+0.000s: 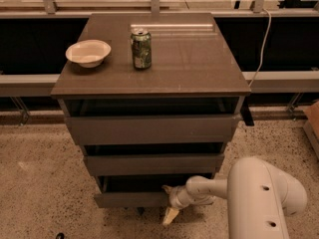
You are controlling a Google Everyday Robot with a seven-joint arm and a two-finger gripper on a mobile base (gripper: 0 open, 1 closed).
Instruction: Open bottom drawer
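Observation:
The bottom drawer (130, 199) is the lowest, narrowest dark grey-brown front of the cabinet. It stands pulled out a little, with a dark gap above it. My gripper (168, 203) is at the drawer's right end, on a white arm that reaches in from the lower right. One pale fingertip (170, 216) hangs below the drawer front. The other finger is visible against the drawer front.
On the cabinet top (199, 63) stand a white bowl (88, 52) and a green can (141, 48). The middle drawer (154, 163) and top drawer (152, 128) sit above. Speckled floor lies all around. My white arm body (264, 198) fills the lower right.

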